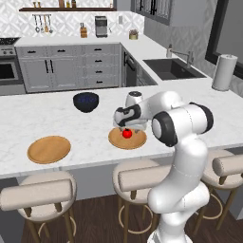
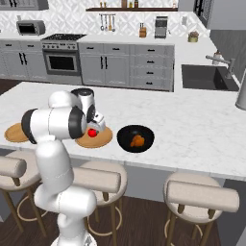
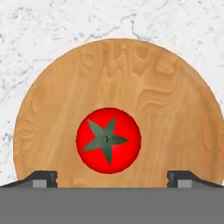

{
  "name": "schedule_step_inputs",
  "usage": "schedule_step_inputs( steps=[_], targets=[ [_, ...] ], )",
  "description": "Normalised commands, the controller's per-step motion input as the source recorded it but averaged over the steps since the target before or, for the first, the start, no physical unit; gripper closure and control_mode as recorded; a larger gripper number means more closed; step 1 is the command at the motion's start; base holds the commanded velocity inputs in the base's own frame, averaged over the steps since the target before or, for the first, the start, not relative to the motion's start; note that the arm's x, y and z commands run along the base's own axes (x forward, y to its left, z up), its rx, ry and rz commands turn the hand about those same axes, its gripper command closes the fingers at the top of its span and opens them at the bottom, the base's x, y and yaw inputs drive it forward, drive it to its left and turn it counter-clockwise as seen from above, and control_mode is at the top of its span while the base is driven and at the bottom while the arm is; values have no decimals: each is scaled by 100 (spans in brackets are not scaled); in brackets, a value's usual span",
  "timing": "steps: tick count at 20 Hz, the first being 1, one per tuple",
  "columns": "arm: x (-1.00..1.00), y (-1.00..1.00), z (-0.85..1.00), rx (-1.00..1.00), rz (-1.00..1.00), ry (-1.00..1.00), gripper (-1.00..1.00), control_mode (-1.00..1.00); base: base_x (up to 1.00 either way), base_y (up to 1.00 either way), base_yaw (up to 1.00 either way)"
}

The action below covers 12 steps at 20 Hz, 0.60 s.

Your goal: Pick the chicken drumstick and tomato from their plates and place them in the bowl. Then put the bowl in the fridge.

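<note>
A red tomato (image 3: 108,140) with a green star-shaped stem lies in the middle of a round wooden plate (image 3: 166,109). My gripper (image 3: 112,179) hangs open straight above it, one fingertip on each side and nothing held. From the left base view the hand (image 1: 126,129) hovers just over the tomato (image 1: 127,134) on its plate (image 1: 137,141). To the right of that plate (image 2: 103,139) stands the glossy black bowl (image 2: 124,134), and the chicken drumstick (image 2: 137,140) lies inside it. The other plate (image 1: 49,149) sits bare at the left. The fridge is out of view.
A smaller dark bowl (image 1: 86,101) with a speckled inside stands further back on the marble island. Stools (image 1: 38,192) line the near edge. A sink (image 1: 173,68) and a paper towel roll (image 1: 224,71) are at the right rear.
</note>
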Motion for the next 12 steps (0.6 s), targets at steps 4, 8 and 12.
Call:
schedule_step_inputs(
  steps=[4, 8, 12],
  targets=[
    [21, 0, -21, -2, 5, 3, -100, -100, 0, 0, 0],
    [10, 1, -33, -4, 3, 2, -100, -100, 0, 0, 0],
    [1, 0, -26, 0, 1, 0, -100, -100, 0, 0, 0]
  ],
)
